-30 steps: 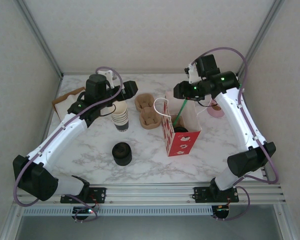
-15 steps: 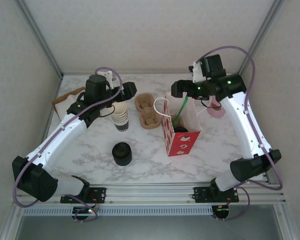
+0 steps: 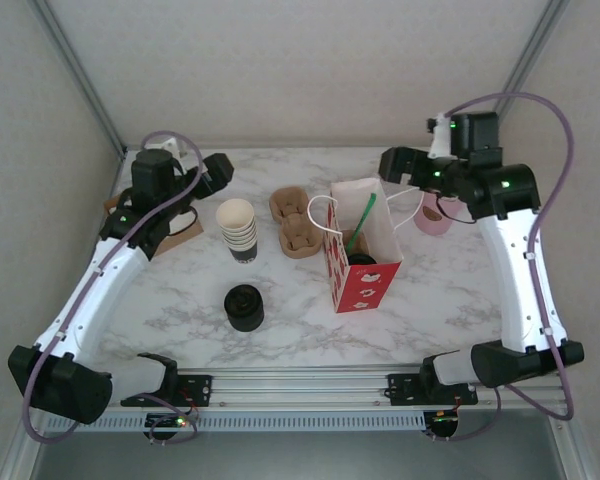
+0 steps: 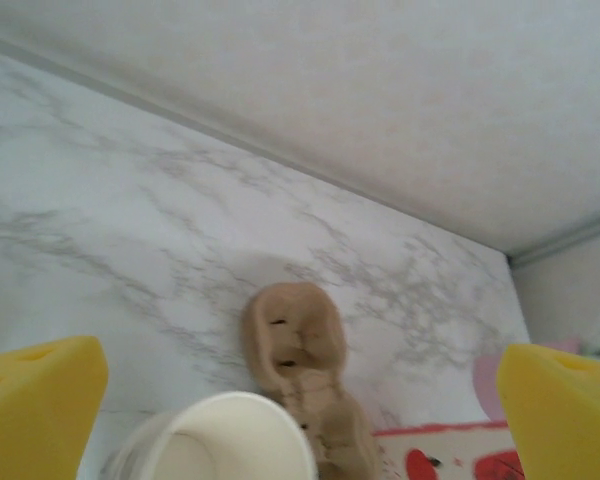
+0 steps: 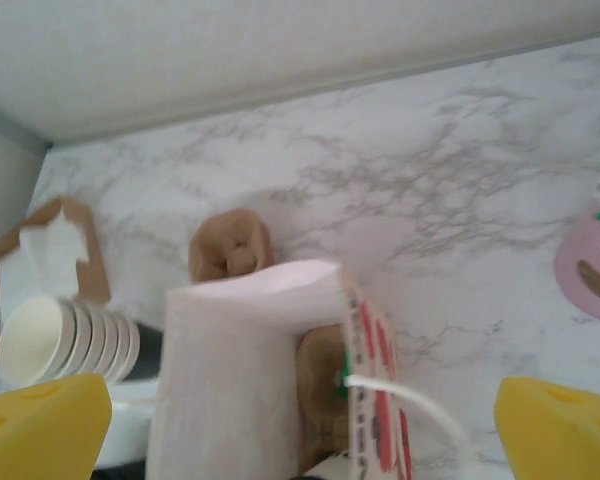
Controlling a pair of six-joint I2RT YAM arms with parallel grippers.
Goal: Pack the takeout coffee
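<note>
The red-and-white bag [image 3: 361, 272] stands upright mid-table, its mouth open. Deep inside it I see the black lid of the takeout coffee [image 3: 362, 261], with a green straw [image 3: 360, 222] leaning out. My right gripper [image 3: 392, 165] hangs open above and behind the bag's right side, nothing between its yellow pads [image 5: 565, 430]. In the right wrist view the bag [image 5: 250, 380] is below the right gripper [image 5: 300, 430]. My left gripper [image 3: 218, 170] is open at the back left, apart from everything. Its pads [image 4: 35, 415] stand wide with nothing between them.
A stack of lidless cream cups [image 3: 237, 228] stands left of the bag, with a squat stack of black lids [image 3: 244, 306] nearer the front. A brown pulp cup carrier [image 3: 295, 222] lies behind. A pink object [image 3: 432, 215] sits at the right.
Both arms have drawn back outward. The left gripper moved left, away from the cup stack. The right gripper lifted and moved right, off the bag's mouth.
</note>
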